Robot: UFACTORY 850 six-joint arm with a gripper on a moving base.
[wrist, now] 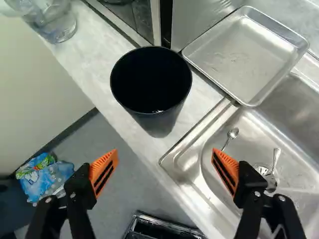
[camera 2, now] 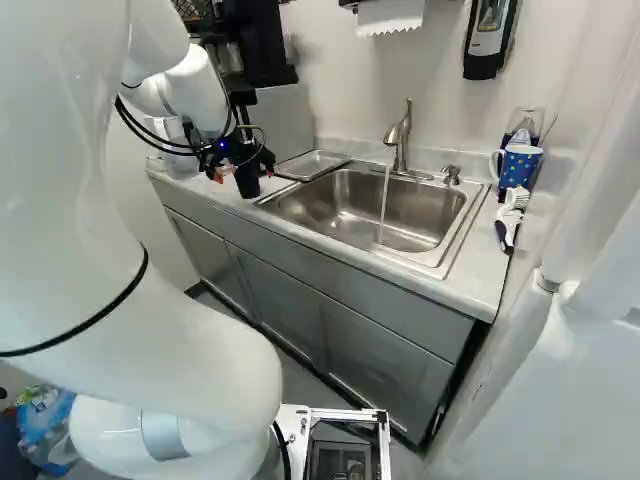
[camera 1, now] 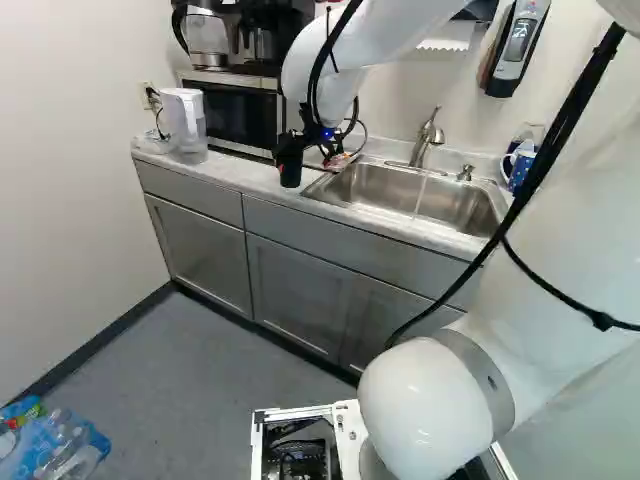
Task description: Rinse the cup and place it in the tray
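Your gripper [camera 2: 243,172]: one, its fingers stood spread wide, grasping nothing. Your dark cup [wrist: 158,119]: one, stood upright on the counter [wrist: 202,95], ahead of the fingers, between the clear pitcher [wrist: 56,25] and the sink [camera 2: 345,215]. Your metal tray [wrist: 244,56]: one, lay near the cup, beside the basin. Tap [camera 2: 399,140]: one, ran a thin stream [camera 2: 384,205].

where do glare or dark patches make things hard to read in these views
Wrist view: inside of the black cup is nearly featureless, with one small glint; pale reflections streak the metal tray and sink. Right base view: bright highlights on the sink's steel. Left base view: white arm shows little shading.
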